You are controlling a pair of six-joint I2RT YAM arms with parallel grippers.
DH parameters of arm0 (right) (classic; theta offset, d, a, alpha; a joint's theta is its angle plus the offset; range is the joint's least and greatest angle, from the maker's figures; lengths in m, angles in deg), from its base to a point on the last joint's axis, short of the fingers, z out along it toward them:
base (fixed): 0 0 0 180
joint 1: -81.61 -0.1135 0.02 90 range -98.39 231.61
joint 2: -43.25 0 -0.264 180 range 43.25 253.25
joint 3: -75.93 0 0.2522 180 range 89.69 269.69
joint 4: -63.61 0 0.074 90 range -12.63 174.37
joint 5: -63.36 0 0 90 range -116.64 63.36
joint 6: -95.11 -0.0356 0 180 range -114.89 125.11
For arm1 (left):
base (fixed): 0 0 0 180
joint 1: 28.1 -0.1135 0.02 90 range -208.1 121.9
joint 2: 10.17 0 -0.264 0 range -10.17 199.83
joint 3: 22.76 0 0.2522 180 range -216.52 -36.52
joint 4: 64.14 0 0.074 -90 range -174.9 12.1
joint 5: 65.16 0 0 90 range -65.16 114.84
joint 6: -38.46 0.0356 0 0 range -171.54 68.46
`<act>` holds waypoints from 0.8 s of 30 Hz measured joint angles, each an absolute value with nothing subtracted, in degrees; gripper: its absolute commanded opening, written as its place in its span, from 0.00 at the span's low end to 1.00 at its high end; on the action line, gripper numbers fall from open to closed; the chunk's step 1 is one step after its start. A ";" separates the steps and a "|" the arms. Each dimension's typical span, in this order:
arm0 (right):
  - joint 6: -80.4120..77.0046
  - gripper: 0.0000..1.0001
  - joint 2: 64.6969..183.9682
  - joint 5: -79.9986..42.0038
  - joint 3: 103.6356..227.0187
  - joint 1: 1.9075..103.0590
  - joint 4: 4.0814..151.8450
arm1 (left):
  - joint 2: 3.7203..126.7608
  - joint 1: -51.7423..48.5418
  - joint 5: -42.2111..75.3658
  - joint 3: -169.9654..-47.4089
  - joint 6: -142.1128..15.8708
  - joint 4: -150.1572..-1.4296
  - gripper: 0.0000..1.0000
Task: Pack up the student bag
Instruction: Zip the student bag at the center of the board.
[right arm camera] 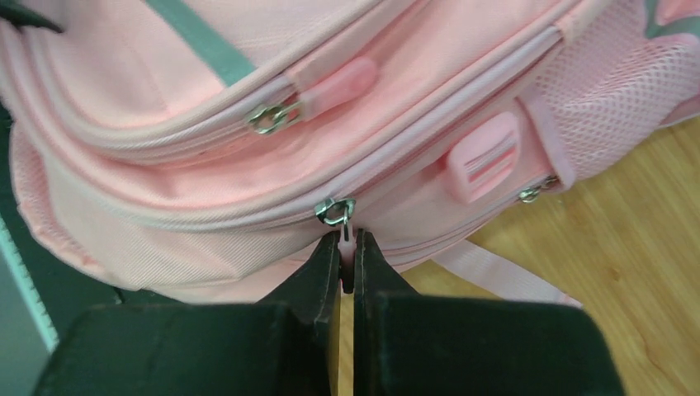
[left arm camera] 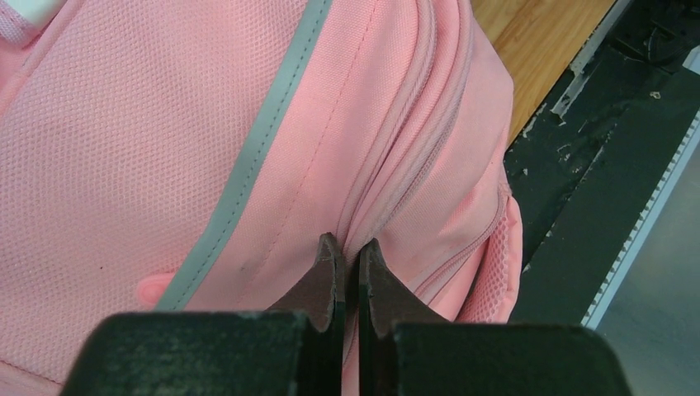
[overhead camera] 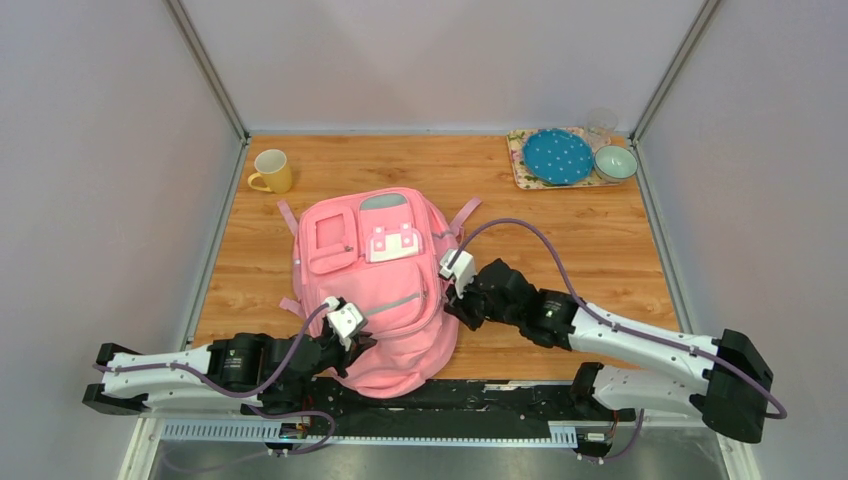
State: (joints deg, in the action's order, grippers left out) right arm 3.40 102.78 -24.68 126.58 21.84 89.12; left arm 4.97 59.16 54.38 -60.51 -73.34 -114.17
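Student bag: the pink student bag [overhead camera: 380, 290] lay front-up on the wooden surface [overhead camera: 600, 250], toward its near edge and between the two arms, its bottom end reaching the surface's near rim.
Bag details: a grey strip [left arm camera: 248, 157] ran across the front pocket, and a white-pink clasp patch [overhead camera: 392, 243] sat near the top.
Left gripper: the left gripper [left arm camera: 351, 247] was at the bag's near-left corner, its jaws drawn almost together, with the tips against the pink fabric along a zip seam. Whether anything was pinched between them could not be told.
Right gripper: the right gripper [right arm camera: 347, 241] was at the bag's right side, its jaws clamped narrowly on a pink zip pull [right arm camera: 347, 234] that hung from a metal slider [right arm camera: 334, 210].
Other zips: a second slider with a pink tab [right arm camera: 342, 82] lay on the zip line above.
Far left: a yellow mug [overhead camera: 272, 171] stood well apart from the bag.
Far right: a tray [overhead camera: 520, 165] carried a blue dotted plate [overhead camera: 557, 157], with a bowl [overhead camera: 615, 163] and a clear glass [overhead camera: 601, 122] beside it.
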 measured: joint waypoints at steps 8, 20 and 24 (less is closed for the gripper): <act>6.11 0.00 113.47 -30.69 136.63 25.41 94.21 | 5.47 59.12 54.05 -60.51 -73.30 -114.10 0.00; 7.72 0.00 125.12 -30.08 146.97 29.38 96.85 | 5.49 58.73 55.54 -60.51 -73.34 -113.16 0.00; 7.48 0.00 125.55 -28.11 147.38 30.08 96.88 | 5.47 58.71 55.54 -60.51 -73.32 -113.25 0.00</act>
State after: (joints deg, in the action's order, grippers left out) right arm 7.48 125.55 -28.11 147.38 30.08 96.88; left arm 5.47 58.71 55.54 -60.51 -73.32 -113.25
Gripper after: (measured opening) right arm 0.033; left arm 0.031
